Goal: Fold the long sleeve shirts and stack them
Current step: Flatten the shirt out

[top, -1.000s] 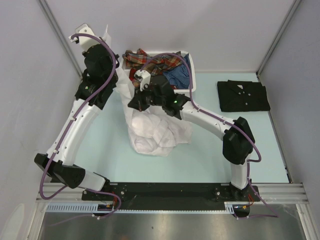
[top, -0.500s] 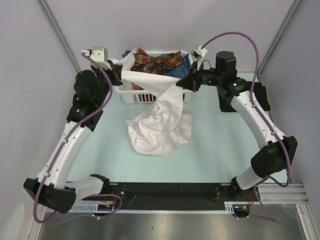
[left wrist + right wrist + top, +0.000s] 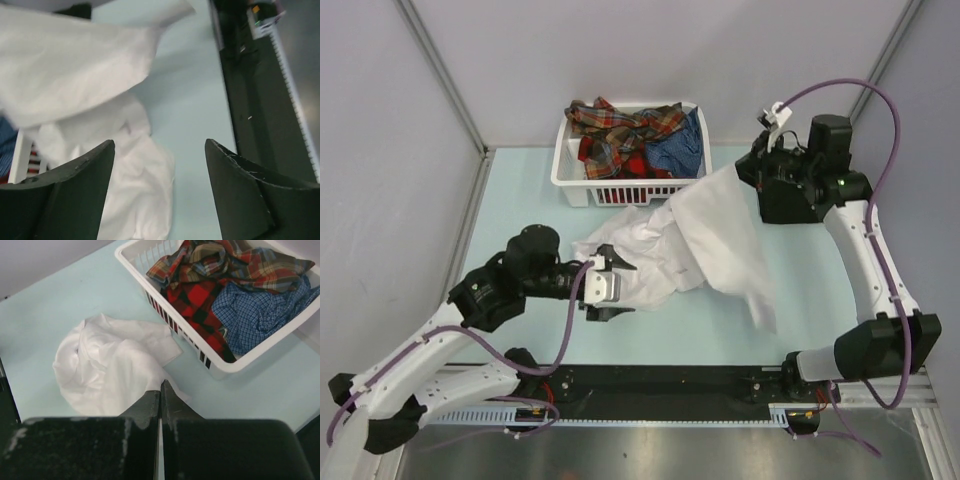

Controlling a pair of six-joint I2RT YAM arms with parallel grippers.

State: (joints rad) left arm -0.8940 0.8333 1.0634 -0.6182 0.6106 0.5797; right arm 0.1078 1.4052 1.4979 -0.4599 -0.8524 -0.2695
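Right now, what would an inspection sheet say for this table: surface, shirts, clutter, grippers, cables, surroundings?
Surface: pale blue-green tabletop, no marks seen.
Job's things: soft white shirt, one edge lifted, the rest bunched on the tabletop; red-brown plaid shirts and blue checked shirt crumpled in the basket.
Clutter: white slatted plastic basket at the far edge.
Grippers: left gripper open, empty, high above the white heap; right gripper shut on the white shirt's raised edge.
Cables: purple cables looped along both arms.
Surroundings: pale grey walls, metal frame posts.
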